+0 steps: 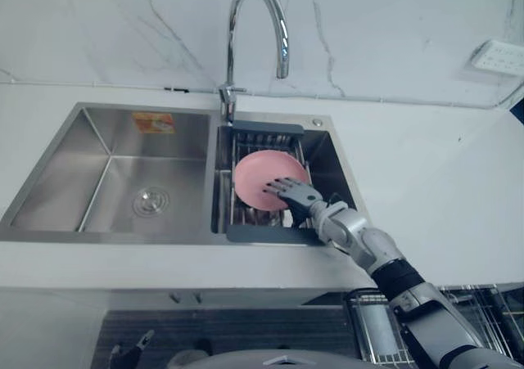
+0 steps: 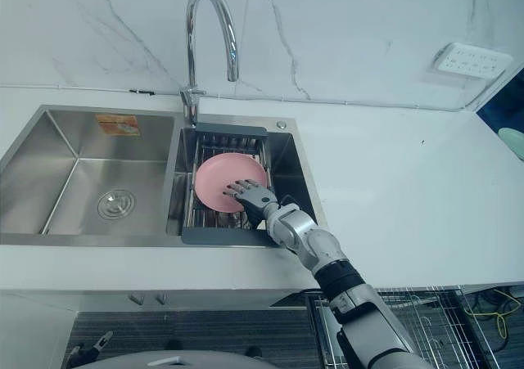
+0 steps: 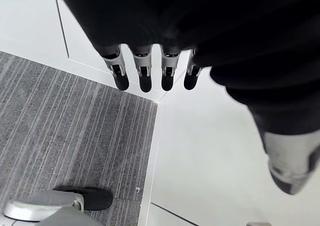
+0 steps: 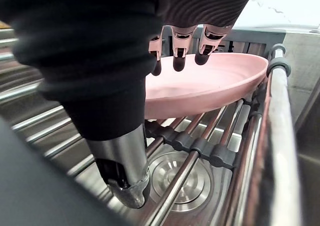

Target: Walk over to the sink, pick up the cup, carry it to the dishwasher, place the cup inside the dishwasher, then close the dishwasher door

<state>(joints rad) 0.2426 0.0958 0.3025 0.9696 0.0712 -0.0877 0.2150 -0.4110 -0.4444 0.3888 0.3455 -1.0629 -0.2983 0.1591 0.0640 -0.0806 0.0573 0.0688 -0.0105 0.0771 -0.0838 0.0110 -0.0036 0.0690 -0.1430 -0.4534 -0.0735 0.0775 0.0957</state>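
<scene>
A pink shallow dish [image 1: 260, 177] lies tilted on a wire drain rack [image 1: 270, 234] in the sink's right basin; I see no cup. My right hand [image 1: 299, 193] reaches into that basin, its straight fingers [image 4: 180, 48] resting over the dish's [image 4: 210, 83] near rim. The thumb [image 4: 125, 186] hangs apart, lower down by the rack bars, and the hand is open. My left hand [image 3: 145, 70] hangs low beside me over the floor with fingers straight and nothing in it.
A tall chrome faucet [image 1: 258, 25] arches over the divider between the basins. The left basin [image 1: 123, 181] holds just its drain. White counter [image 1: 426, 189] runs to the right, with a wall socket [image 1: 498, 56] above it. A pulled-out dishwasher rack [image 2: 442, 320] shows at lower right.
</scene>
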